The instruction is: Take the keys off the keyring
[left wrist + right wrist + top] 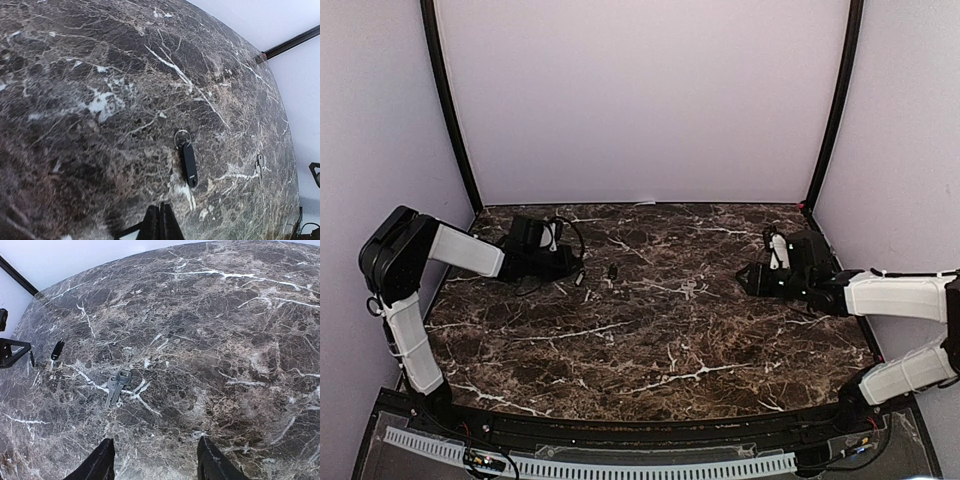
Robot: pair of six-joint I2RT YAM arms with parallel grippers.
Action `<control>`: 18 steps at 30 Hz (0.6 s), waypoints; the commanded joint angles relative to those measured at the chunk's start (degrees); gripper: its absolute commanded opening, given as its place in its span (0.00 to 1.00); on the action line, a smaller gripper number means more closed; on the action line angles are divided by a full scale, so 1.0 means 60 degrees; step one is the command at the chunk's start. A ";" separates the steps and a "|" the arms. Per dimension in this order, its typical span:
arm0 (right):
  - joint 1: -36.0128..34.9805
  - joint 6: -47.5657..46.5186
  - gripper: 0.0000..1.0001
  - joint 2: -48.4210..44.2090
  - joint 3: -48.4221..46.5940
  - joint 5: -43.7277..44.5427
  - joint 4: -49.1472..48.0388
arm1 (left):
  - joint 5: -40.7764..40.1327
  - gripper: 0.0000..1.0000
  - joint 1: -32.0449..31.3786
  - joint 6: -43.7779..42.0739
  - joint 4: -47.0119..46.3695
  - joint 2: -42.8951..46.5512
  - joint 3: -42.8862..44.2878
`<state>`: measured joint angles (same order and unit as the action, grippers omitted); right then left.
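Two silvery keys [115, 386] lie side by side on the marble table [225, 340], loose and apart from the keyring; the left wrist view shows them as a small glint [259, 165]. The thin wire keyring [182, 137] lies flat with a black oblong fob [189, 164] on it, seen too in the top view [613, 271]. My left gripper [161, 220] is shut on a small dark-and-white piece, a short way to the left of the fob. My right gripper [156, 467] is open and holds nothing, its fingers [102, 465] low over the table just short of the keys.
Dark marble covers the whole work surface [650, 340], with pale walls and black corner posts [450, 110] behind. The two grippers [578, 272] [745, 275] face each other across the far half of the table, with the fob and the keys between them.
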<state>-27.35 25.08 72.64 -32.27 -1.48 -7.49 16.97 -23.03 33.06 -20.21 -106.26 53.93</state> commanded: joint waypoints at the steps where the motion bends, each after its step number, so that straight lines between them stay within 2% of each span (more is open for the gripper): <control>1: 0.0032 0.0349 0.56 -0.0697 0.0405 0.0604 0.0078 | 0.0446 0.00 0.0043 0.0067 -0.0611 -0.0621 0.0786; 2: 0.0022 0.0380 0.56 -0.0804 0.0478 0.0642 0.0089 | 0.0426 0.00 0.0031 0.0067 -0.0590 -0.0750 0.0898; 4: 0.0032 0.0417 0.57 -0.0952 0.0570 0.0743 0.0140 | 0.0456 0.07 0.0036 0.0038 -0.0535 -0.0976 0.1075; 8: 0.0033 0.0412 0.57 -0.1124 0.0569 0.0879 0.0265 | 0.0651 0.37 0.0042 -0.0047 -0.0474 -0.1037 0.1132; 10: 0.0033 0.0394 0.57 -0.1160 0.0507 0.0861 0.0233 | 0.0771 0.47 0.0040 -0.0203 -0.0549 -0.0882 0.1033; 15: 0.0032 0.0248 0.63 -0.0819 0.0172 0.0510 -0.0157 | 0.0827 0.64 0.0043 -0.0681 -0.0840 -0.0306 0.0554; 18: 0.0067 0.0022 0.69 -0.0309 -0.0264 0.0262 -0.0350 | 0.0812 0.70 0.0094 -0.1028 -0.0719 -0.0090 0.0455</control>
<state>-27.35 26.50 67.92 -30.09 1.89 -6.11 21.02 -23.03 30.48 -23.35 -111.31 57.98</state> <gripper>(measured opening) 0.661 0.682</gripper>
